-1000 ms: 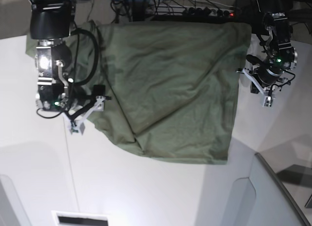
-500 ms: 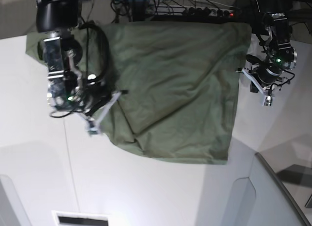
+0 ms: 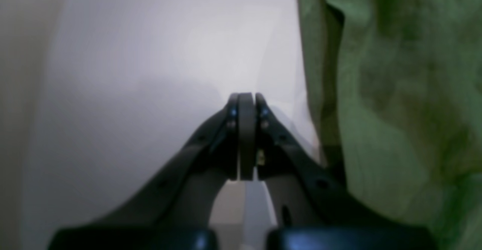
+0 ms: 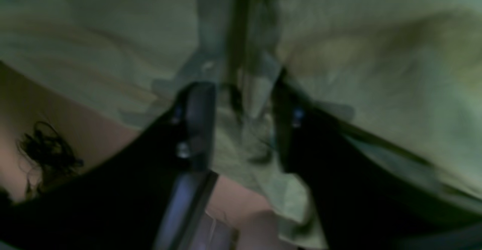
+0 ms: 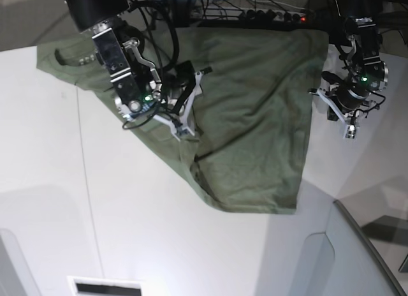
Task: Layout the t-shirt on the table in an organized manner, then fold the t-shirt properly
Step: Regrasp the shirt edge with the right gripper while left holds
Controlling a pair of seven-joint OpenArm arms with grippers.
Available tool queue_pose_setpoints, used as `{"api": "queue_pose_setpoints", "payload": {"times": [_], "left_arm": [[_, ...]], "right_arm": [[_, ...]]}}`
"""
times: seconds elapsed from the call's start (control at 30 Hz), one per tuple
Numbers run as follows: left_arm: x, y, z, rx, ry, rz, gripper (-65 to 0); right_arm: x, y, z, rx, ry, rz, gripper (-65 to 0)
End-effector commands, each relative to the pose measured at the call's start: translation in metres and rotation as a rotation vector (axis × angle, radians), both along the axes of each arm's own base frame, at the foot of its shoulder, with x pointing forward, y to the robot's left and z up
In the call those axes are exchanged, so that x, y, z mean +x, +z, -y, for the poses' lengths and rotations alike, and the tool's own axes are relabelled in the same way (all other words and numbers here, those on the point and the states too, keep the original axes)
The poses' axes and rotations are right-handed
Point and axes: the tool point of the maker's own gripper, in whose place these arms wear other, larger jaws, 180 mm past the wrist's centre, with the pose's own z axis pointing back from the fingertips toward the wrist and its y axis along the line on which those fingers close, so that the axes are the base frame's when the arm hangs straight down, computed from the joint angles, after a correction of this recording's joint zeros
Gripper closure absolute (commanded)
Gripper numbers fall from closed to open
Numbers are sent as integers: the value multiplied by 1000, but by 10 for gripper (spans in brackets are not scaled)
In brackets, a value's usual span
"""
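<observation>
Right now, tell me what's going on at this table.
A two-armed robot is spreading out an olive-green short-sleeved cloth t-shirt on the large white tabletop. The right gripper is over the shirt's middle with its jaws apart and a bunched ridge of fabric between them. The left gripper is shut and holds nothing; it is above bare table just off the shirt's edge. The shirt is creased and lopsided, one lower corner drawn to a point, so it is not laid flat and no fold has begun.

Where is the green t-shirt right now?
In the base view the t-shirt lies spread over the far middle of the table, between the right gripper and the left gripper.
</observation>
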Motion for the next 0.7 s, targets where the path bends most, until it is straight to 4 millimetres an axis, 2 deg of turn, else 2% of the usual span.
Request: {"api": "queue_pose_setpoints", "payload": {"times": [0.0,0.07,0.1,0.2,0.27,0.37,0.43,0.67], "left_arm": [[10,12,-7,16,-1,42,0],[10,12,-7,16,-1,42,0],[10,12,-7,16,-1,42,0],[10,12,-7,17,-1,42,0],[10,12,-7,17,-1,42,0],[10,12,-7,16,-1,42,0],[11,12,-6,14,-1,43,0],[13,13,-6,14,0,48,0]], "right_arm": [[13,16,4,13,-9,58,-329],[23,33,14,17,-24,130,-362],[30,37,29,2,-57,154,-371],[45,32,77,-26,-212,151,-374],[53,22,100,-40,-287,143,-374],[50,0,109,-60,-311,86,-374],[51,-8,110,-64,-315,72,-374],[46,-18,110,-70,-314,43,-369]]}}
